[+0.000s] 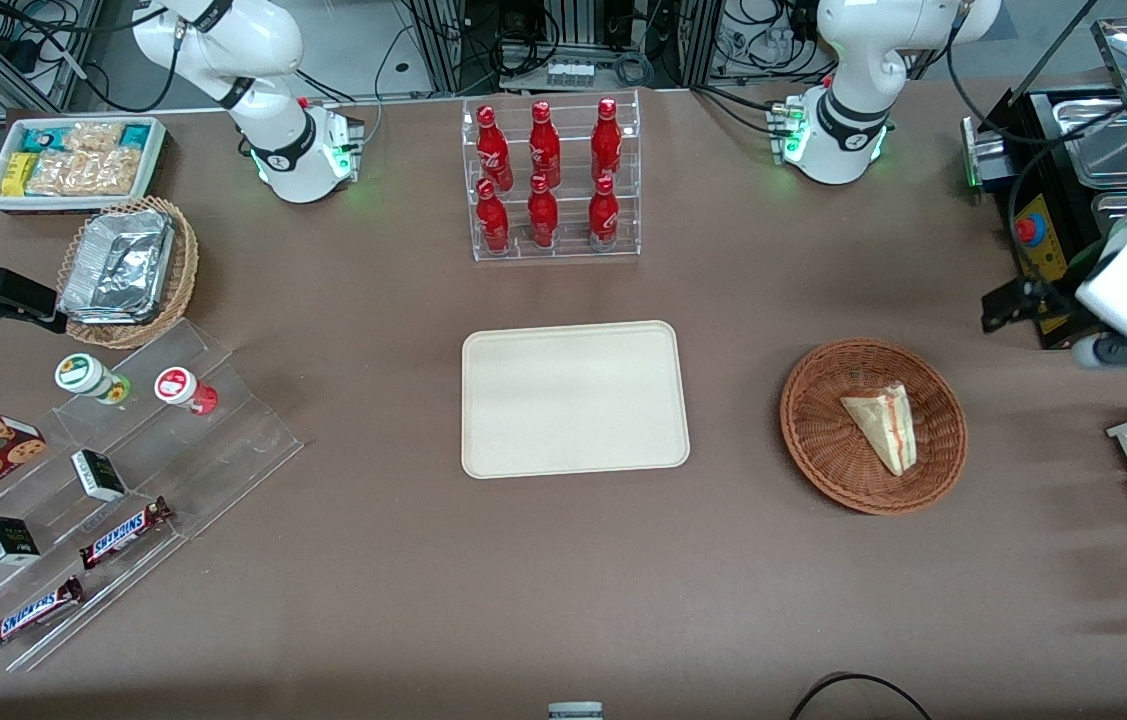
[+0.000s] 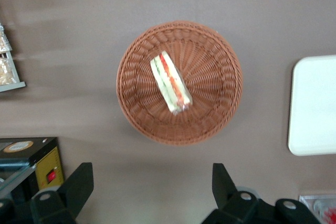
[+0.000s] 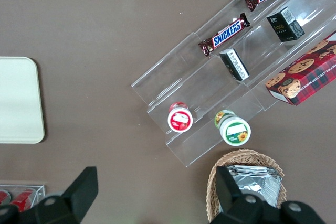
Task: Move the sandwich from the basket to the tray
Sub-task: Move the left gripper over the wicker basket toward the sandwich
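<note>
1. We see the left gripper above the surface, its two fingers spread wide and empty, apart from the basket.
2. One sandwich lies in the one basket.
3. One tray sits bare beside the basket, toward the parked arm's end.
4. The wrist view cuts the tray off, and only the fingers' tips show.
5. Six red bottles stand farther from the front camera than the tray.

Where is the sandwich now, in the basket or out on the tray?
In the basket: the sandwich lies inside its rim. The tray is bare, and the open gripper hangs above the table beside the basket.
</note>
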Robot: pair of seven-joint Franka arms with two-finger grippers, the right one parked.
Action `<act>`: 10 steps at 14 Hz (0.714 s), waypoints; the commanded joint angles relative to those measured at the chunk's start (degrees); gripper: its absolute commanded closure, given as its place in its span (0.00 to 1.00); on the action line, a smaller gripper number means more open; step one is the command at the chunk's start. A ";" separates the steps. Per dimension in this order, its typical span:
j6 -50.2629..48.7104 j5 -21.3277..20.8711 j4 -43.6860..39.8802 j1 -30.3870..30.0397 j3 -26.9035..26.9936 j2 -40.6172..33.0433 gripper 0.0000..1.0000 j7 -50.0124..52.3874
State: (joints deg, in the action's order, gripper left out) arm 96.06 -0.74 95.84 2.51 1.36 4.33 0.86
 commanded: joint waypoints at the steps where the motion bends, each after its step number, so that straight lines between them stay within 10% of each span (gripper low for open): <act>1: 5.78 -0.41 4.51 -0.66 -0.66 0.06 0.00 3.52; 10: 29.59 -0.58 20.77 1.27 -0.83 2.08 0.00 18.55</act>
State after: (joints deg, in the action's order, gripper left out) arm 120.27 -0.74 112.78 3.17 0.47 6.14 16.49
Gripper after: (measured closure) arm 0.000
